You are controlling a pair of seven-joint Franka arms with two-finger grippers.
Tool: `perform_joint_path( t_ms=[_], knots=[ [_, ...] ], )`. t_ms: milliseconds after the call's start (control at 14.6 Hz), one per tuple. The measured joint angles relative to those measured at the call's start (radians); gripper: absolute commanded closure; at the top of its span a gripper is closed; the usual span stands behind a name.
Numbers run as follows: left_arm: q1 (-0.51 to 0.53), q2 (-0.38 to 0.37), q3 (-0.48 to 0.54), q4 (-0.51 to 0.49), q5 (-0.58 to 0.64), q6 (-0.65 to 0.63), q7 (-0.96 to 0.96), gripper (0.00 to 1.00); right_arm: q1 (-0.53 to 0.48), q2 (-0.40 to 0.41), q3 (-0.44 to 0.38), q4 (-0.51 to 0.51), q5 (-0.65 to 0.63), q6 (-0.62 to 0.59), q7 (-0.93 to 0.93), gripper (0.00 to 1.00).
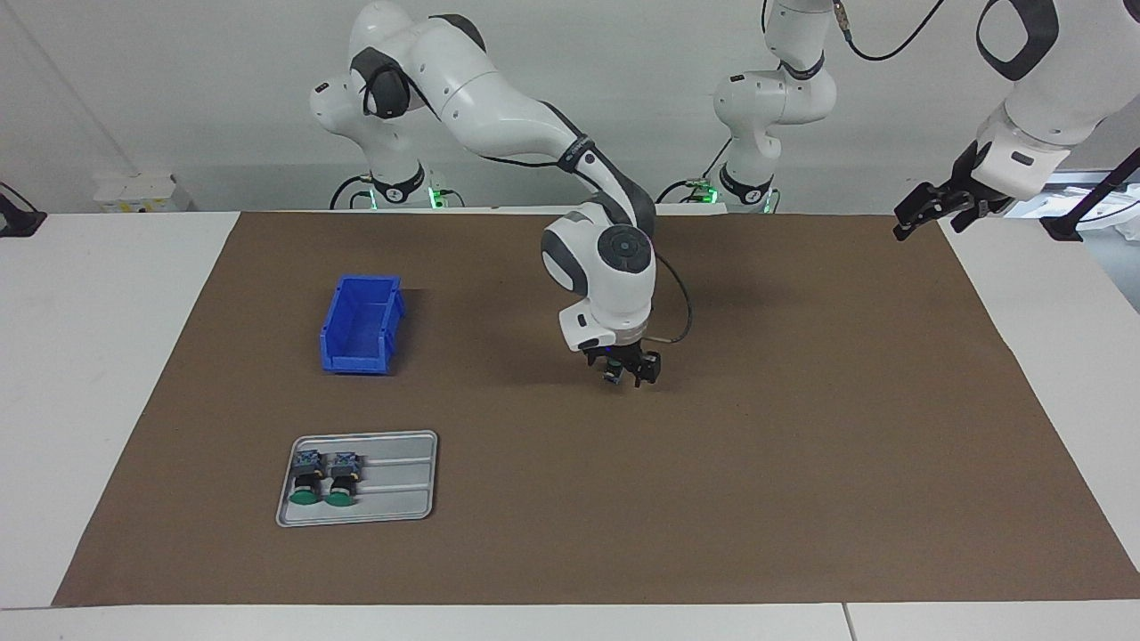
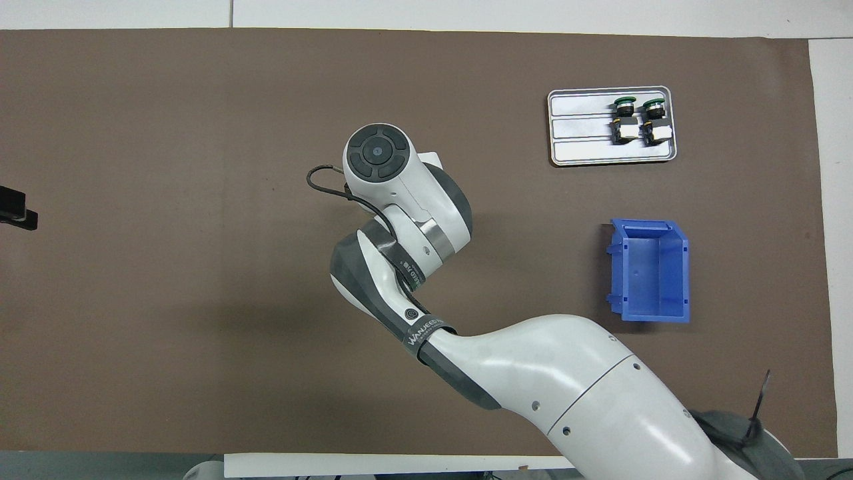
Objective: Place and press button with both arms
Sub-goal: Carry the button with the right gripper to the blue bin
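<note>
I see the tabletop (image 1: 107, 374), white, with a broad brown mat (image 1: 802, 463) over most of it. The right arm (image 1: 499, 107) reaches from the upper left of the facing frame to mid-frame, its wrist pointing straight down over the mat. The left arm (image 1: 1042, 80) waits raised at the upper right of that frame, its left tool (image 1: 922, 214) hanging over the mat's edge with its fingers apart and nothing between them.

A blue bin (image 1: 361, 325) stands on the mat left of centre in the facing frame. Lower left, a grey tray (image 1: 401, 481) holds two buttons (image 1: 321, 476) side by side, green caps toward the bottom edge of the frame.

The right tool (image 1: 623, 374) sits low at centre frame, just above the mat, and a small dark piece with a blue-grey end, the button (image 1: 612, 372), shows between its fingers; the tool is open, not clamped on it. I cannot tell whether the button touches the mat. In the overhead frame the wrist hides both tool and button.
</note>
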Motion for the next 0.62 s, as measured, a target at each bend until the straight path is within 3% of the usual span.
perform_joint_path(
  t_ms=[481,618],
  knots=[
    [0.001,0.000,-0.011,0.001,0.000,0.006,0.007,0.00,0.002,-0.012,0.015,-0.021,0.001,-0.002,-0.002,0.31],
    [0.000,0.000,-0.012,0.002,0.000,0.017,0.007,0.00,0.004,-0.013,0.019,-0.024,0.001,-0.004,-0.002,0.42]
  ],
)
